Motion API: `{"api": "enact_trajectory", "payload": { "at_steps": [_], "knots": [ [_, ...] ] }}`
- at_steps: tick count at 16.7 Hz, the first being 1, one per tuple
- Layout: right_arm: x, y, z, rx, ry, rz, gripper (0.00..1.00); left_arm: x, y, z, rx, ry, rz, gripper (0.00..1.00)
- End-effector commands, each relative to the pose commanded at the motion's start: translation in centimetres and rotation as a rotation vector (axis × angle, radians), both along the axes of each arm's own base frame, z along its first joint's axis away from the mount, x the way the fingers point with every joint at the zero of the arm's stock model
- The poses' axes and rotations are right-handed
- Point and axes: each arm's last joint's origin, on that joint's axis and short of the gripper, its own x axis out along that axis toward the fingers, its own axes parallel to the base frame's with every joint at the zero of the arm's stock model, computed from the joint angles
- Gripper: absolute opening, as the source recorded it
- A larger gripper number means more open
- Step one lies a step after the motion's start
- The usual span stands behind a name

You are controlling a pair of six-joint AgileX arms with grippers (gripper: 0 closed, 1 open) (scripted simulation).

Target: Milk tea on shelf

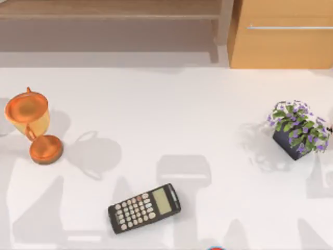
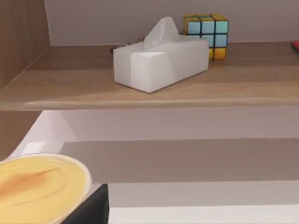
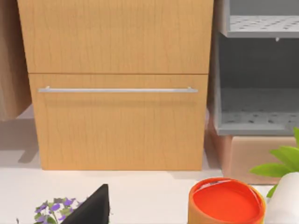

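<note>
Top view, L to R: an orange-gold trophy [image 1: 28,114] is at the far left edge of the frame, mid-height, on the white table [image 1: 171,114]. A black calculator [image 1: 144,207] lies tilted at lower centre-left. A potted plant w/ purple flowers [image 1: 299,128] is at the right edge, mid-height. Along the top, the shelf [image 1: 109,10] runs from the upper left to its pale post [image 1: 225,23]. Just right of the post is the light-wood drawer cabinet [image 1: 281,47] w/ a silver bar handle [image 1: 289,27].

Left wrist view: part of your left gripper [image 2: 91,210] is dark, just beside a round yellow surface [image 2: 39,184]. You can't tell what that surface is, or whether the hand is open, closed or gripping. Beyond it, a shelf board carries a white tissue box [image 2: 161,60] w/ a colour cube [image 2: 206,35] behind it.

Right wrist view: part of your right gripper [image 3: 91,207] is dark; its grip state can't be told either. It faces the cabinet front. An orange cup w/ a red top [image 3: 226,200], prob. the milk tea, stands on the table and not on the shelf, w/ green leaves [image 3: 280,165] near it.
</note>
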Motion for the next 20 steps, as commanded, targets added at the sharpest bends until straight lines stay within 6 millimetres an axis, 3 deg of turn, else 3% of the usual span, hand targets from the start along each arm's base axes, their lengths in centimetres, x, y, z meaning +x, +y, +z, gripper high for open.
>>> {"api": "enact_trajectory", "payload": {
  "at_steps": [5, 11, 15, 20],
  "knots": [
    [0.0, 0.0, 0.0, 0.000, 0.000, 0.000, 1.00, 4.0, 5.3, -3.9, -0.032, 0.080, -0.004, 1.00],
    [0.0, 0.0, 0.0, 0.000, 0.000, 0.000, 1.00, 5.1, 10.6, -9.4, -0.048, 0.093, -0.005, 1.00],
    [0.0, 0.0, 0.0, 0.000, 0.000, 0.000, 1.00, 4.9, 12.1, -10.9, -0.034, 0.074, -0.006, 1.00],
    [0.0, 0.0, 0.0, 0.000, 0.000, 0.000, 1.00, 4.9, 12.0, -10.9, -0.036, 0.076, -0.008, 1.00]
  ]
}}
